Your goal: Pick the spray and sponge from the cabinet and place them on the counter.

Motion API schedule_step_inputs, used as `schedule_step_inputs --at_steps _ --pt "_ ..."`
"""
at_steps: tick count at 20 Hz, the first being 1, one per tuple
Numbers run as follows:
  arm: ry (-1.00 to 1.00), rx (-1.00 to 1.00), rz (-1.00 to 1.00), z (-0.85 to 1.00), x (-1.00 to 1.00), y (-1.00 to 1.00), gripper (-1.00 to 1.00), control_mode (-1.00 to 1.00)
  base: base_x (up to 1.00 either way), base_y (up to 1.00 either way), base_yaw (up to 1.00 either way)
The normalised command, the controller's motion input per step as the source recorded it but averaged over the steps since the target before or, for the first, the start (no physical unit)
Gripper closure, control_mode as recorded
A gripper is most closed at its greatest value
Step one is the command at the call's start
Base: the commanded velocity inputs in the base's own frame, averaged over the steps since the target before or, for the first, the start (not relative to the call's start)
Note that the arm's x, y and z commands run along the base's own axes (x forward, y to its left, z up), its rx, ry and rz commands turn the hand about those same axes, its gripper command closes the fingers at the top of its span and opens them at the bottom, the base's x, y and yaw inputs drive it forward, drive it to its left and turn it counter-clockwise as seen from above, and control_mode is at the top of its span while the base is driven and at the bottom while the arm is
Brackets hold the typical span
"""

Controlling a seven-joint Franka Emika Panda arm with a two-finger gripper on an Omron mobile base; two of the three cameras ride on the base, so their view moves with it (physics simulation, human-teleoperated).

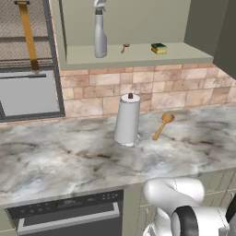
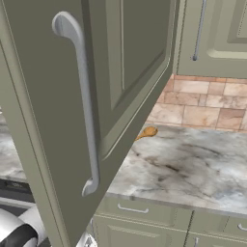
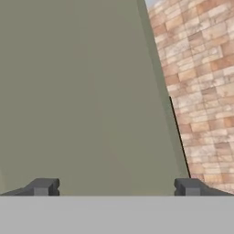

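Paper-towel roll (image 1: 127, 120) standing upright on marble, dark knob on top, tapering upward. Wooden spoon (image 1: 162, 125) lying just right of roll, bowl pointing toward brick backsplash (image 1: 184, 90). Small wooden spoon (image 1: 124, 47) resting on shelf above, between bottle and block. Wire-mesh unit (image 1: 27, 60) sitting far left, orange strap (image 1: 28, 37) hanging down its front. Dishwasher panel (image 1: 69, 214) showing below worktop edge. Lower drawers (image 2: 144, 212) showing on right side, each wearing slim handle.
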Motion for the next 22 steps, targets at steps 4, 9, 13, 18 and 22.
schedule_step_inputs --at_steps 4,9,13,18,22 --pt "-0.02 -0.04 0.22 -0.04 0.0 0.79 -1.0 -1.0 0.0 0.0 0.0" --pt "-0.04 -0.02 0.23 0.0 0.0 0.62 -1.0 -1.0 0.0 0.0 0.0" --pt "-0.1 0.0 0.24 0.0 0.0 0.44 -1.0 -1.0 0.0 0.0 0.0" --pt "0.04 0.02 0.24 0.09 0.0 0.3 -1.0 -1.0 0.0 0.0 0.0" --pt "0.13 0.02 0.23 0.03 0.14 0.18 -1.0 -1.0 0.0 0.0 0.0"
